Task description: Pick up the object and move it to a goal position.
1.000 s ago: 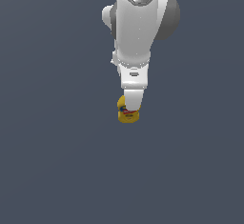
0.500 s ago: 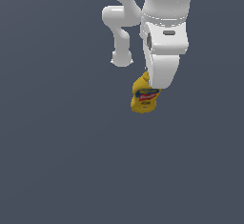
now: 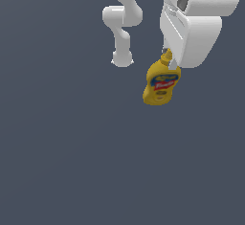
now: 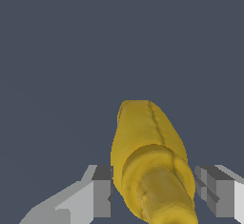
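Item: mustard bottle, yellow, blue-and-red label, tapered nozzle. Location: we find it hanging clear of the grey floor, nozzle end uppermost, tucked under the white arm. Holder: gripper, fingers closed against the bottle's upper body near the nozzle. Handling: we judge it light, moderately stiff plastic, smooth and liable to pivot. We would favour the flat faces near mid-body over the taper.

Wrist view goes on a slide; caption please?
Tool gripping the yellow mustard bottle near its nozzle end, fingers on either side, over a plain grey background.
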Tool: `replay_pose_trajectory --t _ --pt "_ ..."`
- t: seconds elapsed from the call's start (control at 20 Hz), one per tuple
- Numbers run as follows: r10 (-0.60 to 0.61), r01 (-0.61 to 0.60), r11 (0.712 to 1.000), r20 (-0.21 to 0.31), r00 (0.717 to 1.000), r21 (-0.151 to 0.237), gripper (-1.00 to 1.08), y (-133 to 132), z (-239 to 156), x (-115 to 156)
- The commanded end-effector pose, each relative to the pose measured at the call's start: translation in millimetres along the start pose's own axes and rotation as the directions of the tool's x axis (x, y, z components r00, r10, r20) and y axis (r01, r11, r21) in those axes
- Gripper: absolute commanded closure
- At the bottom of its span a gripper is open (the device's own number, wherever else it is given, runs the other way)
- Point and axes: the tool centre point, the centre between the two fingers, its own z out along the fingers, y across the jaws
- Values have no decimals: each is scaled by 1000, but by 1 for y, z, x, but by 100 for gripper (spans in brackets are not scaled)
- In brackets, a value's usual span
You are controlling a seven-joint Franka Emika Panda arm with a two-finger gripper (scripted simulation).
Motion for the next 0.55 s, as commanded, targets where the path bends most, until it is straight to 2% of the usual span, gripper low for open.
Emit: replay_pose_trajectory --t 0.0,0.5 --pt "1 -1 1000 -1 1000 -8 108 2 -14 5" --pt "1 -1 1000 -1 1000 -8 108 4 -26 12"
